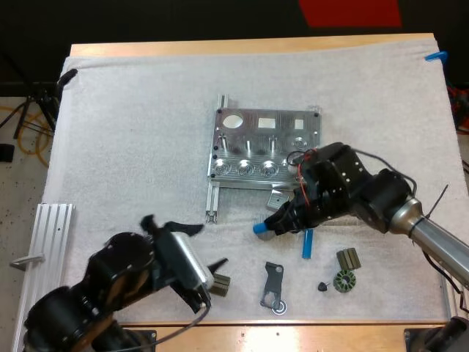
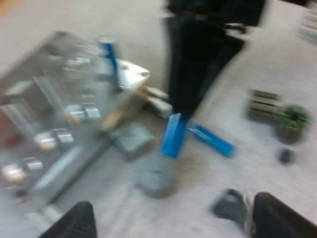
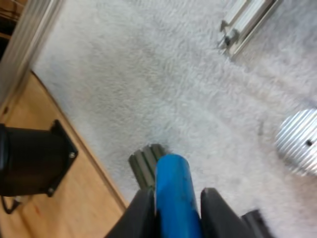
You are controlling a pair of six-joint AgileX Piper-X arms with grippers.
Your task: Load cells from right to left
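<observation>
Two black fingers of the right gripper (image 1: pixel 270 226) (image 3: pixel 179 206) are pressing a blue cylinder (image 1: pixel 259 229) (image 3: pixel 171 183) (image 2: pixel 173 135) from both sides, just off the near edge of the metal fixture (image 1: pixel 264 150) (image 2: pixel 54 129). A second blue cylinder (image 1: pixel 307 243) (image 2: pixel 210 140) is lying on the mat (image 1: pixel 132 110) just beside it. The left gripper (image 1: pixel 210 281) (image 2: pixel 173 223) is hanging by the mat's near edge, fingers wide apart and gripping nothing. From the left wrist, a third blue cylinder (image 2: pixel 109 54) is standing upright at the fixture's corner, a spot the right arm is covering from above.
</observation>
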